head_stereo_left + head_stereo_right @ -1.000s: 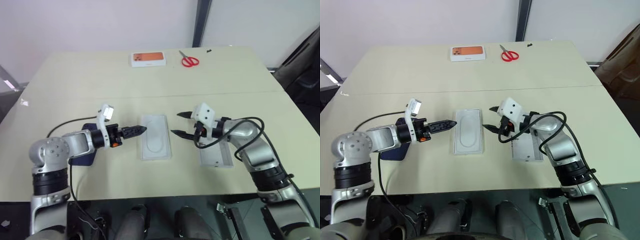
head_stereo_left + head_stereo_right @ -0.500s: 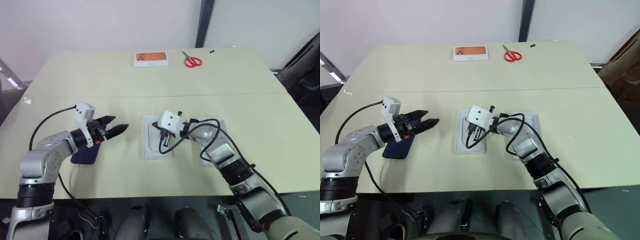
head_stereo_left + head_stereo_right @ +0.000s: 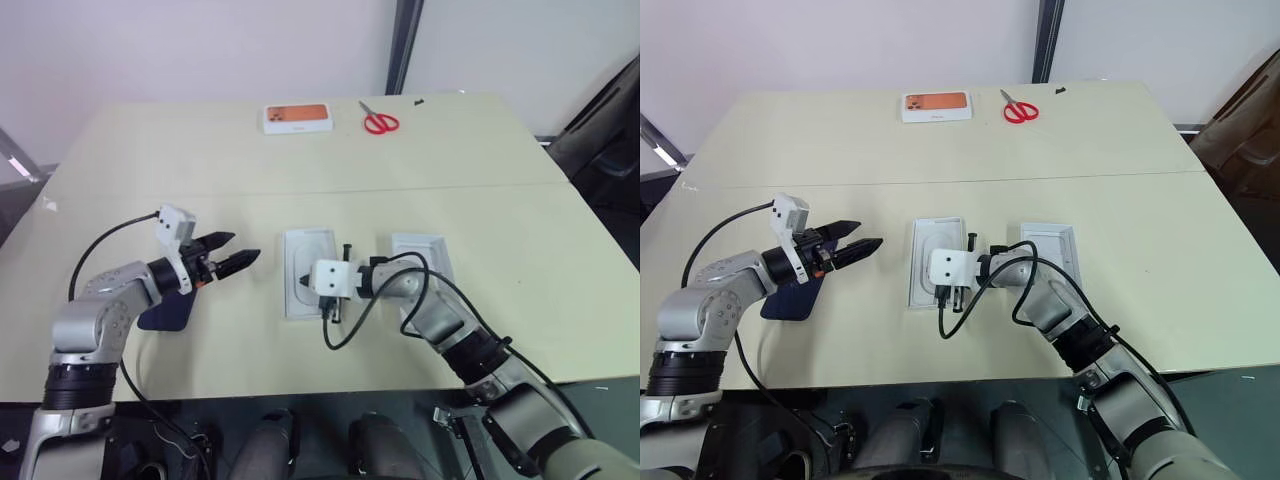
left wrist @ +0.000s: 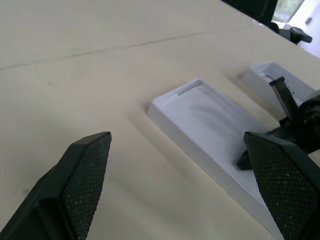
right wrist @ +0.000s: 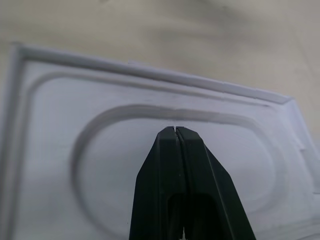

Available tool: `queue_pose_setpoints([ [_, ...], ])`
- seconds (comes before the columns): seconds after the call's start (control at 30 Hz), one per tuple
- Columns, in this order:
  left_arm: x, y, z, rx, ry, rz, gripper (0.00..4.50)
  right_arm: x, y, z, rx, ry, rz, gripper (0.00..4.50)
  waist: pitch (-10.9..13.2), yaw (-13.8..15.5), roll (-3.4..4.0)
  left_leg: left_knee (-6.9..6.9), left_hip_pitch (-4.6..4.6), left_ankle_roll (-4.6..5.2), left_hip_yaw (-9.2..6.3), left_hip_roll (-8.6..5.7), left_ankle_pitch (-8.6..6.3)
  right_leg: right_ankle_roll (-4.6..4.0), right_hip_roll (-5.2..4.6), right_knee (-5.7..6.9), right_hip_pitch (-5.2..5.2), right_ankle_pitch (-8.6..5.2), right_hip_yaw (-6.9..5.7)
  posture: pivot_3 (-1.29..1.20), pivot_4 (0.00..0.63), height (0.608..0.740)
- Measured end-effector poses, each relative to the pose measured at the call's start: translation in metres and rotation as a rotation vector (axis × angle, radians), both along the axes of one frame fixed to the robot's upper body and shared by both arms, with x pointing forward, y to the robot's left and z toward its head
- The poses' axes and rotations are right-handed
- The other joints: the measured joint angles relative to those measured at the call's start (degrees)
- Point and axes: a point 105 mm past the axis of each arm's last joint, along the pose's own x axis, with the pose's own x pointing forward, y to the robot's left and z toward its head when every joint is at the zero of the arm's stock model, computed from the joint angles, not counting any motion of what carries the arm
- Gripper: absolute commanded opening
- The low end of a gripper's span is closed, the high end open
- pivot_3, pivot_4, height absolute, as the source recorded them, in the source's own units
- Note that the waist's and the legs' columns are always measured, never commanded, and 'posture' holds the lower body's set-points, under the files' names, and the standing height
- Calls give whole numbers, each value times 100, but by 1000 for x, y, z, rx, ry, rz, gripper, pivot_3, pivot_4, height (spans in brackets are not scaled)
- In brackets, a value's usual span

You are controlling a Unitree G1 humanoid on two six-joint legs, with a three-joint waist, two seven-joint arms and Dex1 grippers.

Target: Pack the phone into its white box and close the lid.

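Right gripper (image 5: 176, 131) fingers are pressing closed over the oval-recessed thin white insert (image 3: 305, 265), perhaps touching; left gripper (image 3: 238, 256) fingers are gaping, center-left.

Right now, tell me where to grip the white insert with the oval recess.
Take the white insert by a long-side rim, from straight above: it lies flat, and the raised rim around the oval recess likely gives the jaws a lip to pinch. The right gripper over it is shut, so open it first.

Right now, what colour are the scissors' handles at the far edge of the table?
Red. The scissors show best in the right eye view.
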Motion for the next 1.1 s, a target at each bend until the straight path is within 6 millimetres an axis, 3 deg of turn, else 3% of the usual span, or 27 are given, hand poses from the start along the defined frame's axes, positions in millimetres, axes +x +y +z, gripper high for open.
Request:
queue_pose_setpoints([
  [0.23,3,26,-4,10,151,36,4500,10,8,29,199,57,-75,33,1,-3,-2,1,-1,0,-2,-1,0,0,0,2,-3,0,-1,0,150,734],
  [0.47,-2,82,-11,56,337,122,4500,7,42,47,230,34,-28,33,4,-74,-1,-10,-1,-2,-3,0,1,0,3,10,-36,0,-1,0,150,734],
  [0.63,-3,104,0,54,366,160,4500,1,64,41,217,73,2,33,4,-100,-6,-6,-5,-3,-6,-3,2,0,0,8,-34,0,-3,0,150,734],
  [0.77,-11,128,-4,126,420,214,4500,2,64,35,199,86,-3,33,4,-136,-5,-11,-5,-3,-6,-2,2,0,1,12,-42,0,-3,0,150,734],
  [1.1,-24,130,-19,180,520,190,4500,4,61,34,182,59,-4,33,4,-148,-5,-9,-6,-2,-4,-3,1,0,1,16,-44,0,0,0,150,734],
])
